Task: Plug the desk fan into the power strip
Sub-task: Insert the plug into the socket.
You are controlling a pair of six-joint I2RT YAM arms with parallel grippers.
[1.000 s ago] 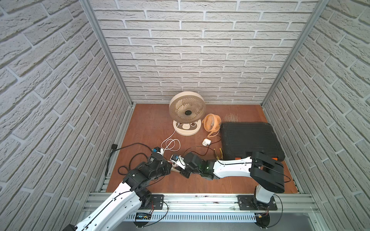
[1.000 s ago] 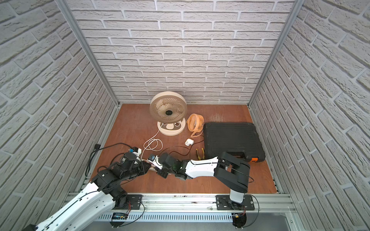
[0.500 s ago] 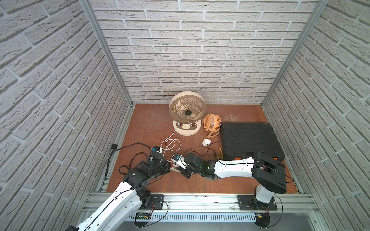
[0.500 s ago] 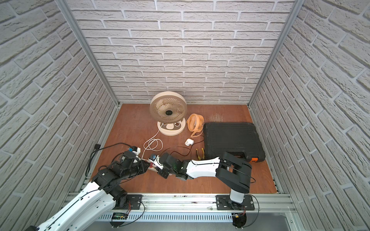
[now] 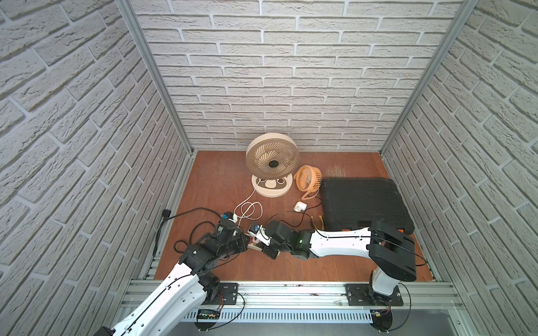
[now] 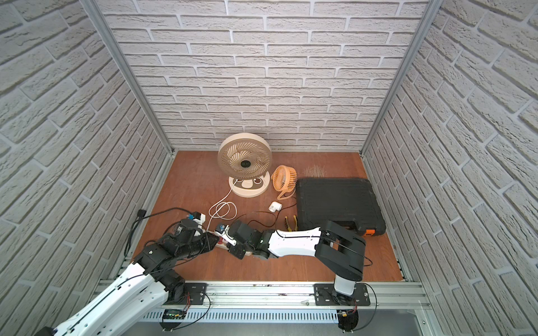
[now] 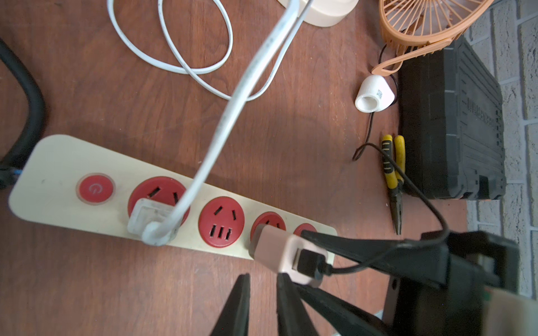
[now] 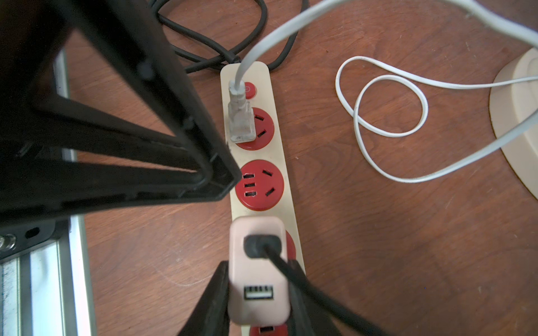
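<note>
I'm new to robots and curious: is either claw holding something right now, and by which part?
The right gripper clamps the pink adapter by its two opposite sides, over the power strip. The left gripper holds nothing.

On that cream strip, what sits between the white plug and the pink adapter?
One red socket, empty, on the power strip. It shows in both wrist views, between the white plug and the pink adapter.
</note>
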